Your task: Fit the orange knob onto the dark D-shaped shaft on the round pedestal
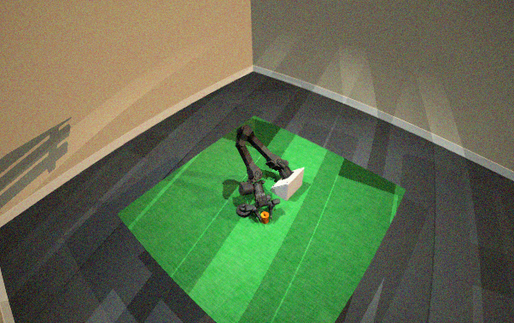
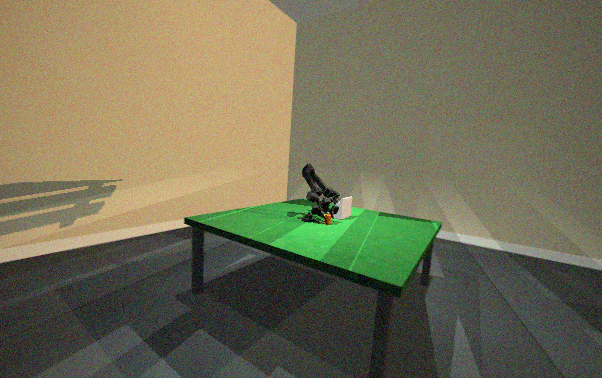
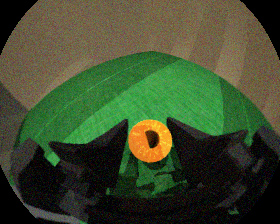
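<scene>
Beside the round pedestal (image 1: 240, 212) (image 2: 308, 218), not on it: the orange knob (image 1: 265, 218) (image 2: 328, 219) (image 3: 136, 145), upright on the green bench (image 1: 226, 273) (image 2: 315, 240) (image 3: 166, 90), hole uppermost. Around it, the pincer (image 1: 265, 220) (image 2: 328, 215) (image 3: 147, 120), parted partway and not clamped, with one finger to each side; too close in the wrist view to tell whether either finger brushes the knob. Probably set astride like this to take hold by the round wall, leaving the bottom free to go down over the shaft. Hole mouth turned up towards the wrist view, D outline readable, straight edge apparently on the left of that view: useful for judging any turn before fitting. Shaft not distinguishable, its flat side unknown; hence likely a need to lower gently, feel for resistance and twist a little until dropping home. Judged as early work, with gripping, carrying, aligning, pressing down and releasing all left to do.

From near the pale block (image 1: 289, 188) (image 2: 345, 208), up to a high, sharply folded elbow, then down again towards the knob: so runs the arm (image 1: 245, 160) (image 2: 315, 179). Wrist low, fingers reaching outward and down at a slant. Possible trouble: tipping the knob while closing at that slant.
</scene>
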You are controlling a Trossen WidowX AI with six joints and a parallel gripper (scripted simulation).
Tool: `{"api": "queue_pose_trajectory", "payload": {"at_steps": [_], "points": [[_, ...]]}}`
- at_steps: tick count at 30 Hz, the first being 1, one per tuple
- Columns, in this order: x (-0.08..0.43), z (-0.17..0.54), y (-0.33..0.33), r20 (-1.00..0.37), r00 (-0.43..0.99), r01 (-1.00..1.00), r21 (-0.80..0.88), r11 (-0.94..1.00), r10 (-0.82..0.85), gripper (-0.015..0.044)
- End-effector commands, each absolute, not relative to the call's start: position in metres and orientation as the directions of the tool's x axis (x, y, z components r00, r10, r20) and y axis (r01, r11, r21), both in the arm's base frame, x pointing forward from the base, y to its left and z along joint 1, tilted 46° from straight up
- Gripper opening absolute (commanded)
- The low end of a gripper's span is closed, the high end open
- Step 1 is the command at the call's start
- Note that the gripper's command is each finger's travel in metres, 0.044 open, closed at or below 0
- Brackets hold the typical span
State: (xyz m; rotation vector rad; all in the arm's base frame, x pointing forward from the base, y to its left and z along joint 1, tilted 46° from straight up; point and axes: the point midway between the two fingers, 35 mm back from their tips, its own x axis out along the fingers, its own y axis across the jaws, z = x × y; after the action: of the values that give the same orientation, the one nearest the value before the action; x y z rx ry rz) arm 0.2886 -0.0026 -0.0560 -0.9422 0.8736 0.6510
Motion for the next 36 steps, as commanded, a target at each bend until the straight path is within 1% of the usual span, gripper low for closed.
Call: {"api": "queue_pose_trajectory", "payload": {"at_steps": [1, 16, 23, 30, 36], "points": [[0.289, -0.056, -0.003, -0.858, 0.503, -0.794, -0.411, 0.449, 0.105, 0.026], [0.289, -0.056, -0.003, -0.858, 0.503, -0.794, -0.411, 0.449, 0.105, 0.026], [0.289, -0.056, -0.003, -0.858, 0.503, -0.794, -0.411, 0.449, 0.105, 0.044], [0.289, -0.055, -0.001, -0.858, 0.503, -0.794, -0.411, 0.449, 0.105, 0.044], [0.295, -0.006, 0.05, -0.858, 0.503, -0.793, -0.409, 0.451, 0.106, 0.044]]}}
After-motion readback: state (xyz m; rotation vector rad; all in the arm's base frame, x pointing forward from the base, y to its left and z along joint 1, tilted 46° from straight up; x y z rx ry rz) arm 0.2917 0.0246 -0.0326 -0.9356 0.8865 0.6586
